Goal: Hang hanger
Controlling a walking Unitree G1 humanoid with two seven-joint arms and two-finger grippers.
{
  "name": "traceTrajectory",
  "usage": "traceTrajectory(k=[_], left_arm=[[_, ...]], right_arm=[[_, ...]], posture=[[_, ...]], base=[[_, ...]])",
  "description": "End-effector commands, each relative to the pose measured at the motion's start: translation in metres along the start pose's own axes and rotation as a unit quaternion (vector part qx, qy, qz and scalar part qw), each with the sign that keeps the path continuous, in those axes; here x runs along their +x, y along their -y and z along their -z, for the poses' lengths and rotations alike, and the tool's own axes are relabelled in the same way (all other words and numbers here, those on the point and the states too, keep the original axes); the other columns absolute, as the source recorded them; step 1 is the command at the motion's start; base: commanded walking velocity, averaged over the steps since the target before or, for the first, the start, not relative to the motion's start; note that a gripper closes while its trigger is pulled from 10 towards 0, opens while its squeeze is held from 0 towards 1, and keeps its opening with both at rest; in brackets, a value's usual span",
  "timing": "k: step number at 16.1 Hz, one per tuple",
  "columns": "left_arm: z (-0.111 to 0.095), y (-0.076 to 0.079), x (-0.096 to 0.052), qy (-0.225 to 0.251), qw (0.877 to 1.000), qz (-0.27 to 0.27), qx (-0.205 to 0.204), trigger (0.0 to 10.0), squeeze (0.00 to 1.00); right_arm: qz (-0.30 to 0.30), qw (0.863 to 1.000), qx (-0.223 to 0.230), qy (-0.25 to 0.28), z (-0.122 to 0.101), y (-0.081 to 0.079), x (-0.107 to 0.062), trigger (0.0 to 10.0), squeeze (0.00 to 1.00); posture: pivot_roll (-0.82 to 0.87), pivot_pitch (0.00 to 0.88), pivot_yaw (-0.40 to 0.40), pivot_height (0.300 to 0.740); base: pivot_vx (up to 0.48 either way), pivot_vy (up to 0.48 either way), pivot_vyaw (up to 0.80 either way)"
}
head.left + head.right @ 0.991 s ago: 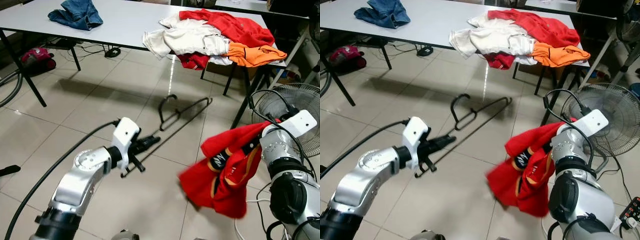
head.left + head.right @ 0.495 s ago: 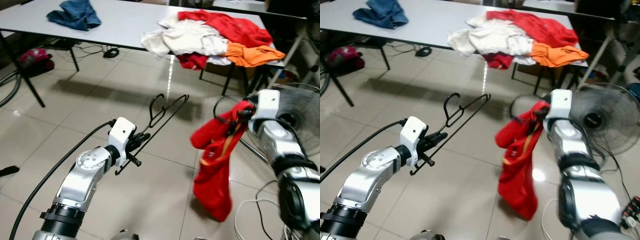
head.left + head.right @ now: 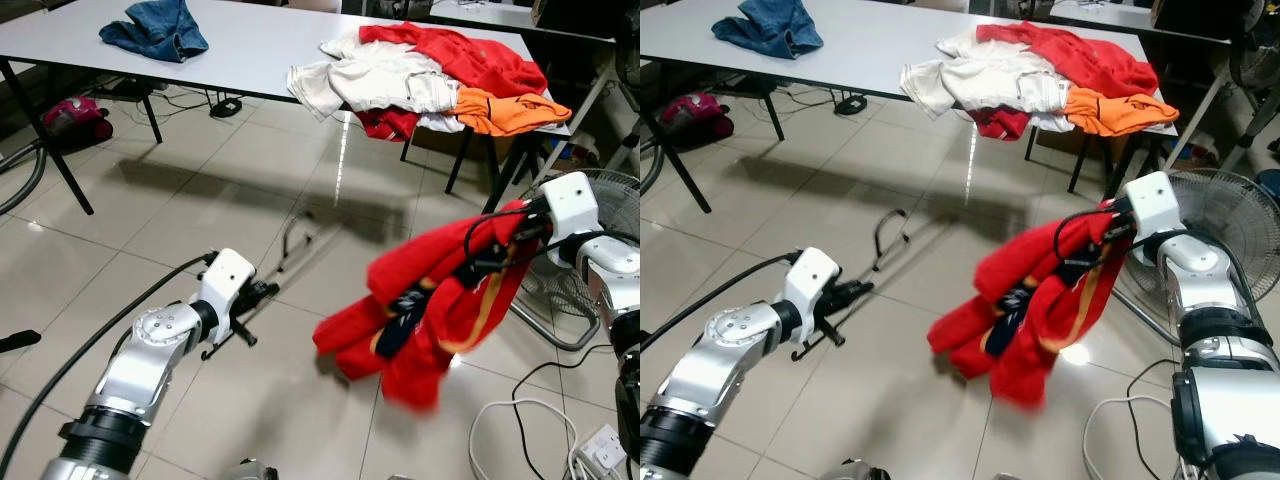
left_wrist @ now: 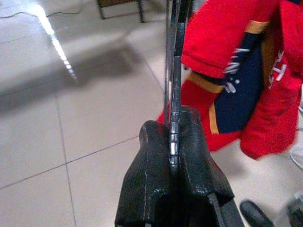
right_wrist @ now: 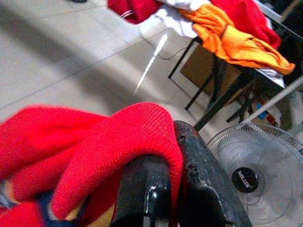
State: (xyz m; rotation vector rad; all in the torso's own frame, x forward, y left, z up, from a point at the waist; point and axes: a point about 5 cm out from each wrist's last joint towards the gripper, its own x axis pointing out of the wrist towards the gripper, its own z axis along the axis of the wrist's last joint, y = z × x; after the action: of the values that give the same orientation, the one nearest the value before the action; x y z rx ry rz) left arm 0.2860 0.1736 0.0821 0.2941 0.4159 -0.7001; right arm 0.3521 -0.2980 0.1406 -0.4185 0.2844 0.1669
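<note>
The left gripper (image 4: pixel 173 142) is clamped on the thin, stiff, light hanger (image 3: pixel 880 235) at its bar, while the right gripper (image 5: pixel 161 165) pinches the soft red shirt (image 3: pixel 430 300) at right.

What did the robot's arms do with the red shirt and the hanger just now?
The right gripper swung the red shirt in toward the hanger. The left gripper lowered the hanger a little. Both are still gripped, and the clothes pile on the table is unchanged.
</note>
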Motion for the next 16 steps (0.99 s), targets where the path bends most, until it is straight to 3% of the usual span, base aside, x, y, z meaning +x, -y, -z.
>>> traceTrajectory(k=[1, 4, 5, 7, 9, 10, 12, 13, 14, 16], left_arm=[[-0.010, 0.001, -0.001, 0.014, 0.999, 0.021, 0.026, 10.0, 0.00], [-0.024, -0.001, -0.011, 0.033, 0.995, 0.064, 0.068, 10.0, 0.00], [-0.033, -0.004, -0.019, 0.037, 0.991, 0.082, 0.099, 10.0, 0.00], [-0.038, -0.013, -0.026, 0.035, 0.990, 0.075, 0.117, 10.0, 0.00], [-0.042, -0.020, -0.024, 0.040, 0.992, 0.041, 0.109, 10.0, 0.00], [-0.041, -0.013, -0.021, 0.045, 0.993, 0.047, 0.097, 10.0, 0.00], [-0.040, -0.003, -0.020, 0.050, 0.992, 0.068, 0.093, 10.0, 0.00], [-0.042, 0.011, -0.023, 0.066, 0.989, 0.113, 0.071, 10.0, 0.00], [-0.043, 0.016, -0.025, 0.070, 0.987, 0.130, 0.064, 10.0, 0.00], [-0.040, 0.017, -0.021, 0.068, 0.990, 0.112, 0.062, 10.0, 0.00]], right_arm=[[0.005, 0.999, -0.019, 0.026, -0.016, 0.010, -0.001, 0.0, 0.00], [-0.003, 0.999, -0.042, 0.031, -0.022, 0.012, -0.001, 0.0, 0.00], [-0.008, 0.998, -0.047, 0.032, -0.024, 0.012, 0.000, 0.0, 0.00], [-0.004, 0.998, -0.052, 0.025, -0.023, 0.012, 0.000, 0.0, 0.00], [0.016, 1.000, -0.002, 0.004, -0.011, 0.011, 0.000, 0.0, 0.00], [0.027, 0.999, 0.031, -0.001, -0.004, 0.006, 0.001, 0.0, 0.00], [0.045, 0.998, 0.053, -0.006, 0.002, 0.005, 0.002, 0.0, 0.00], [0.085, 0.991, 0.106, -0.014, 0.011, 0.004, 0.001, 0.0, 0.00], [0.095, 0.988, 0.117, -0.017, 0.014, 0.003, 0.001, 0.0, 0.00], [0.112, 0.982, 0.149, -0.018, 0.017, 0.000, 0.002, 0.0, 0.00]], posture=[[-0.07, 0.000, -0.007, 0.740], [-0.07, 0.005, -0.004, 0.740], [-0.07, 0.005, -0.004, 0.740], [-0.07, 0.009, -0.005, 0.740], [-0.06, 0.015, -0.006, 0.740], [-0.06, 0.017, -0.006, 0.740], [-0.06, 0.019, -0.006, 0.740], [-0.06, 0.022, -0.007, 0.740], [-0.06, 0.022, -0.007, 0.740], [-0.06, 0.027, -0.006, 0.740]], base=[[0.000, 0.000, 0.00], [0.000, 0.000, 0.00], [0.000, 0.000, 0.00], [0.000, 0.000, 0.00], [0.000, 0.000, 0.00], [0.000, 0.000, 0.00], [0.000, 0.000, 0.00], [0.000, 0.000, 0.00], [0.000, 0.000, 0.00], [0.000, 0.000, 0.00]])
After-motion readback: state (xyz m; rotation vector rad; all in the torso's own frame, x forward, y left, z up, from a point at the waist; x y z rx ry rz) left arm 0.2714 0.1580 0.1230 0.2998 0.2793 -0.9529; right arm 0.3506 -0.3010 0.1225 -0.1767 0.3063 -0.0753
